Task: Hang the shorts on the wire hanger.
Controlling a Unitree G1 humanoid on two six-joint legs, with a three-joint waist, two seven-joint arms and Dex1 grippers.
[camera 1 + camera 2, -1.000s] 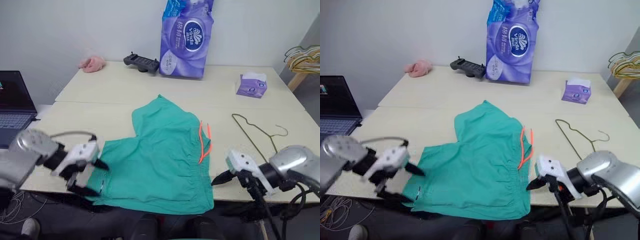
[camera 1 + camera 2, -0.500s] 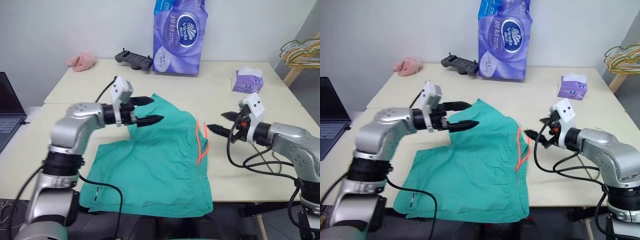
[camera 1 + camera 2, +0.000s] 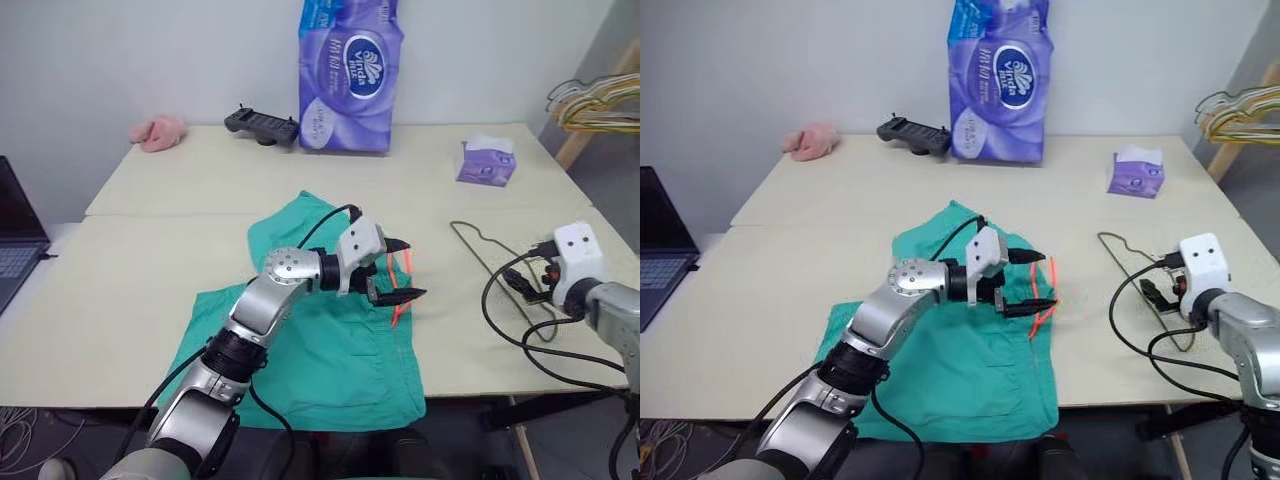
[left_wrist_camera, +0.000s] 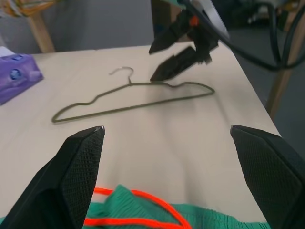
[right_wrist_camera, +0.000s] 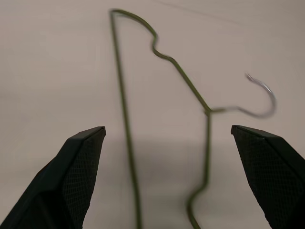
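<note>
The teal-green shorts lie flat at the table's front centre, with the orange drawstring at their right edge. My left gripper reaches across the shorts and stands open just above the waistband by the drawstring, pointing right. The thin olive wire hanger lies flat on the table to the right of the shorts. My right gripper hovers open over the hanger near the neck below its hook. I cannot tell whether it touches the wire. Neither gripper holds anything.
A purple toilet-paper pack, a black controller and a pink cloth stand along the back. A purple tissue box sits back right. A laptop is far left and a bunch of hangers far right.
My left arm swung from the front left corner across the shorts to the drawstring side. My right gripper moved from the front edge out right, over the hanger. Both stayed open.
</note>
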